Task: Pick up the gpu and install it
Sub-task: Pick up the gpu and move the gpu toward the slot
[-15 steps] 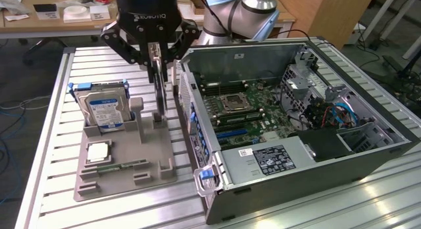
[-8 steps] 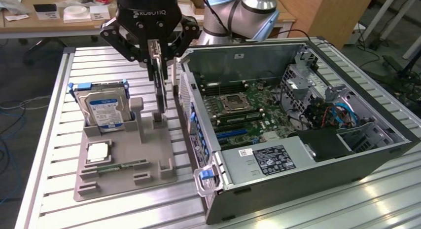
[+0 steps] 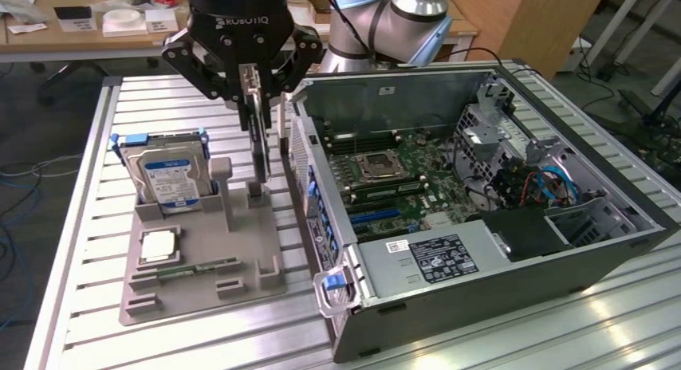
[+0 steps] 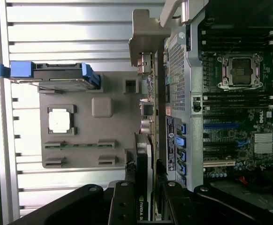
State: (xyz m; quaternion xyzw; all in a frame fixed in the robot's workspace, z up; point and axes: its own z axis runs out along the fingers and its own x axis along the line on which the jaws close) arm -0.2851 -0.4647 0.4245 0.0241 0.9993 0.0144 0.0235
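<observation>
The gpu [image 3: 258, 135] is a thin dark card that hangs edge-on and upright, with my gripper [image 3: 252, 91] shut on its upper part. Its lower end sits at the upright slot of the grey holder [image 3: 202, 250], just beside the open computer case [image 3: 479, 226]; I cannot tell whether it is clear of the slot. In the wrist view the gpu [image 4: 149, 140] runs as a narrow strip between my gripper [image 4: 146, 199] and its pale metal bracket [image 4: 143, 40], close along the case's outer wall.
A hard drive in a blue frame [image 3: 159, 175] stands at the holder's far end, with a processor chip [image 3: 158, 244] lying flat and a memory stick [image 3: 197, 268] standing on its edge in front of it. The case's motherboard [image 3: 388, 186] is exposed. The table is ribbed metal.
</observation>
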